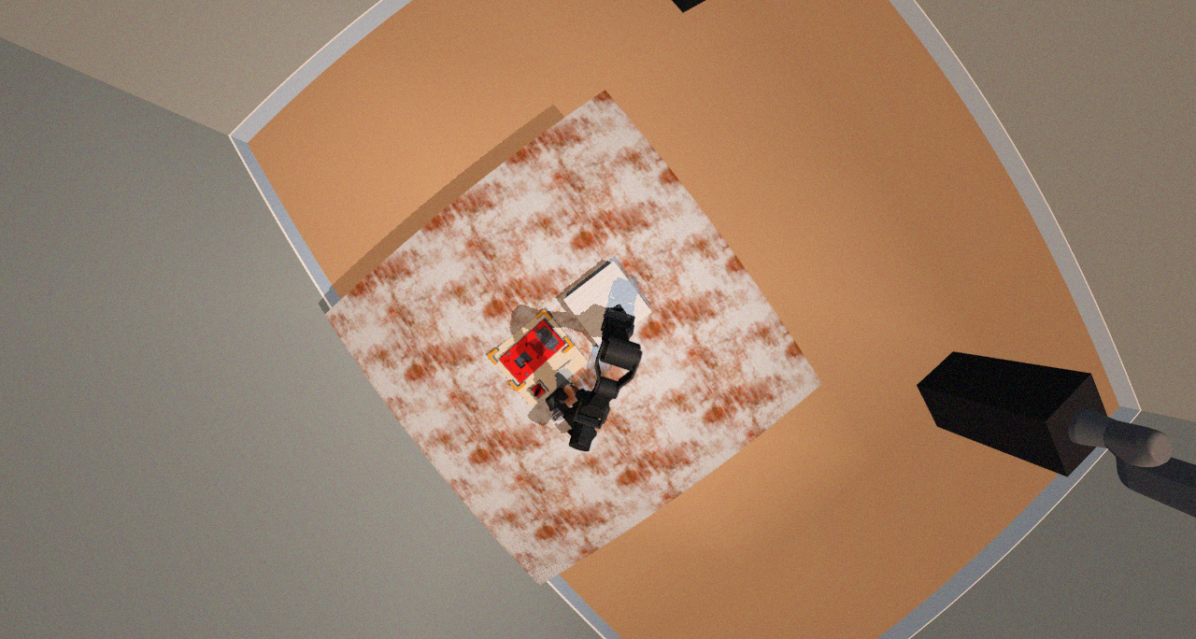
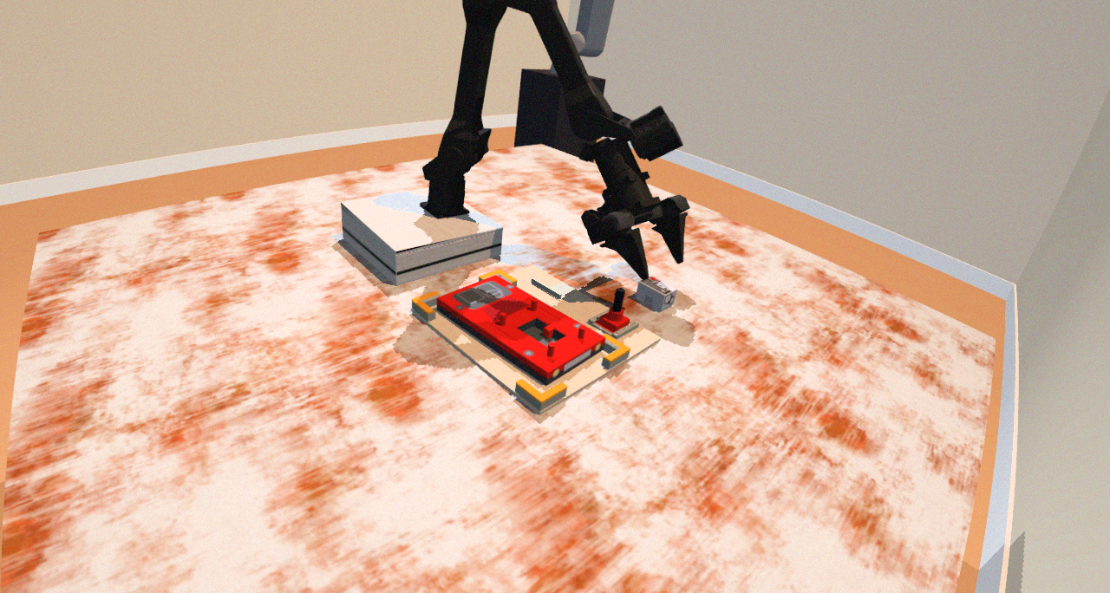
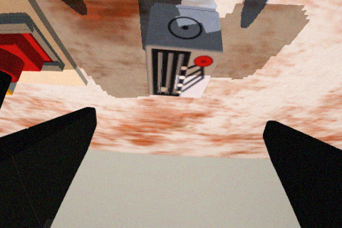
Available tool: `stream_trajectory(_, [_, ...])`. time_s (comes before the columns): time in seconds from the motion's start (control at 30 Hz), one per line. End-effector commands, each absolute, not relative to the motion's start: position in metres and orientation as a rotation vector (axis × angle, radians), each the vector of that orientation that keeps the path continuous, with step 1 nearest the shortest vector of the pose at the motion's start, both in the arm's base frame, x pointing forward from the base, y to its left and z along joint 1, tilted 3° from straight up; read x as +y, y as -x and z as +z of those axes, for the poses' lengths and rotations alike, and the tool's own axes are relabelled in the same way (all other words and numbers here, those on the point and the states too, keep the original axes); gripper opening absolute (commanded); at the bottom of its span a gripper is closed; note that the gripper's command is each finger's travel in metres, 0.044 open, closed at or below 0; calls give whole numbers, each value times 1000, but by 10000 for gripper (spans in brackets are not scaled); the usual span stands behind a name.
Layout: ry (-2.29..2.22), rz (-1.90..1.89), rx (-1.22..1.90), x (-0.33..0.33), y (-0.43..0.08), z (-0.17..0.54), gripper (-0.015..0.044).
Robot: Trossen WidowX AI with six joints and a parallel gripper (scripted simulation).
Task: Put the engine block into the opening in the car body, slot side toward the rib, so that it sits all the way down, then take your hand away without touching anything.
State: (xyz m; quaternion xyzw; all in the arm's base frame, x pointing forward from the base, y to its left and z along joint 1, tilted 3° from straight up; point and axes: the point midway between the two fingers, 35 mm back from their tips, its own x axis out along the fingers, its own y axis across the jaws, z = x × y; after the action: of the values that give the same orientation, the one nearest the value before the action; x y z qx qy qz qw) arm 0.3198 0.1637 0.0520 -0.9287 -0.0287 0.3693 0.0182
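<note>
- The red car body [image 2: 518,323] lies flat on a tan base plate [image 2: 543,372] with orange corner pieces, its rectangular opening unfilled.
- The grey engine block [image 2: 654,293] rests on the tabletop [image 2: 232,434], just right of the plate.
- The gripper [image 2: 658,257] hangs above the block, jaws wide apart, holding nothing.
</note>
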Motion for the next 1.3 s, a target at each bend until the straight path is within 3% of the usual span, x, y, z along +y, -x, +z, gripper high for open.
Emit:
stream_trajectory(0.0, [2885,1149,-92,164,-320,52,440])
stream_trajectory(0.8, [2345,2088,-98,165,-343,68,440])
stream_trajectory(1.27, [2303,2126,-96,161,-341,61,440])
